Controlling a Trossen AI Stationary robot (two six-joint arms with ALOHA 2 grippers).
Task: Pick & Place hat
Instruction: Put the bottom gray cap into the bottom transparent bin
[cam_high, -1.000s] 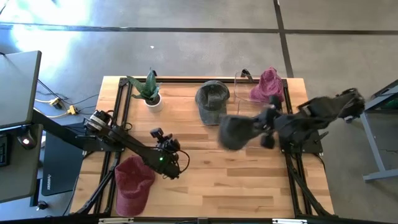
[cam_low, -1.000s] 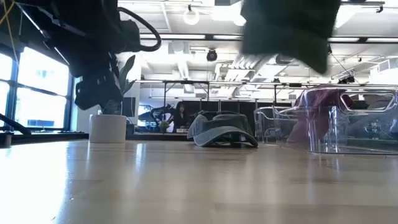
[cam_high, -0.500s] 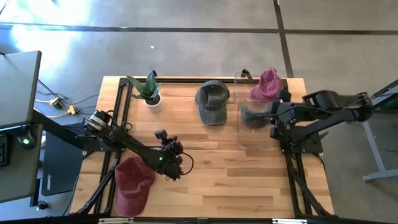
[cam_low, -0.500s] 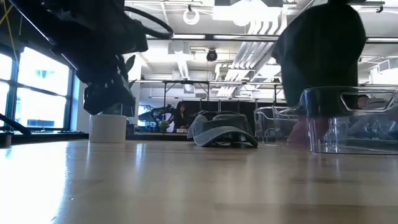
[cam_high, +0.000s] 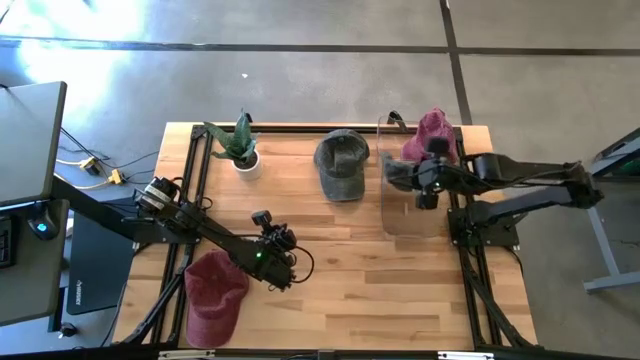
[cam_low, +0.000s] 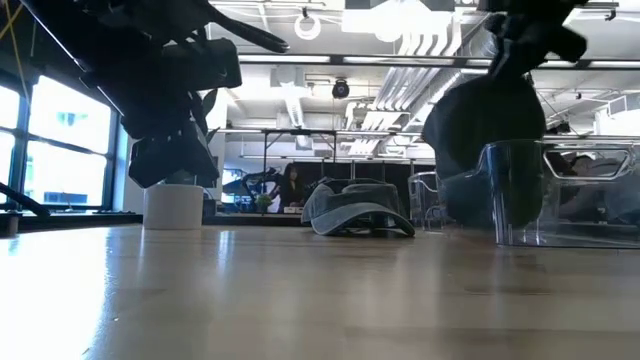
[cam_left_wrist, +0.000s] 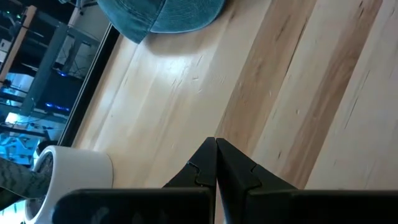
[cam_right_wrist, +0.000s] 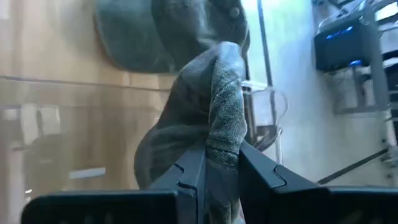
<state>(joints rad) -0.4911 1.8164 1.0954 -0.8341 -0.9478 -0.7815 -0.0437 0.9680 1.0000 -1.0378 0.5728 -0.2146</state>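
A dark grey hat (cam_high: 398, 178) hangs from my right gripper (cam_high: 424, 182) over the clear plastic bin (cam_high: 415, 222) at the table's right side. In the low view the dark grey hat (cam_low: 485, 130) dips behind the clear plastic bin's wall (cam_low: 560, 200), under my right gripper (cam_low: 527, 35). A pink hat (cam_high: 431, 135) lies in the bin's far part. A grey-green cap (cam_high: 341, 163) rests on its brim on the table. A red hat (cam_high: 213, 296) lies near the left front corner. My left gripper (cam_high: 285, 262) hovers shut over the table's middle. My right gripper pinches a bunched fold of the dark grey hat's cloth (cam_right_wrist: 222, 134) between its two fingers (cam_right_wrist: 194, 171). The fingers come from above, from the table's right side. The hat hangs slack below them; its lower part is inside the bin, and whether it touches the bin's floor cannot be told.
A potted plant in a white pot (cam_high: 240, 146) stands near the far left corner. Black rails (cam_high: 195, 170) run along the table's edges. Bare wood (cam_high: 400, 290) lies between the red hat and the bin. In the left wrist view the shut left gripper (cam_left_wrist: 216, 143) faces the grey-green cap (cam_left_wrist: 165, 12).
My right gripper has carried the dark grey hat from above the table's middle toward the far edge, then down, so the hat now hangs into the clear bin. My left gripper has drifted slightly toward the near right, still shut.
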